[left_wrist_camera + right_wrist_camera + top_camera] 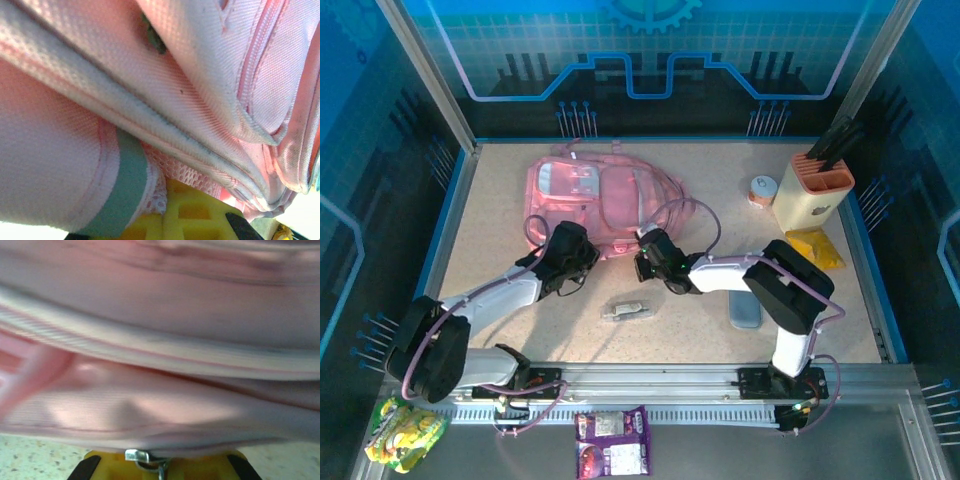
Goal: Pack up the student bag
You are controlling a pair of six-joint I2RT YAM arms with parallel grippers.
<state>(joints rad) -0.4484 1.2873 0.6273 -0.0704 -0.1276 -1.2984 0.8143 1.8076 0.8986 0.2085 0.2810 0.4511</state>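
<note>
On the near ledge at far left lies a crinkled yellow-green snack bag [405, 432]. On the speckled beige worktop [500, 200], the left tool [580, 250] sits at the near-left edge of the large soft pink fabric backpack [600, 200]. Its jaws are together on a fold of that backpack's cloth and white mesh, seen close up against its yellow fingertips [192, 215].

The pink fabric backpack lies flat towards the far left-centre of the worktop, its translucent panel facing up. Near of it, apart from both arms, rests a small grey-silver object [627, 311]. A purple snack packet [612, 440] lies on the near ledge.

The right tool [648, 258] meets the backpack's near-right edge, jaws closed on a small metal zip pull [142, 456].

Right of that, a flat grey-blue slab [745, 312] lies partly under the right arm. Far right stand a small white-and-orange round tub [761, 190], a cream knife block [810, 200] with black handles, and just near of it a yellow packet [815, 248].
</note>
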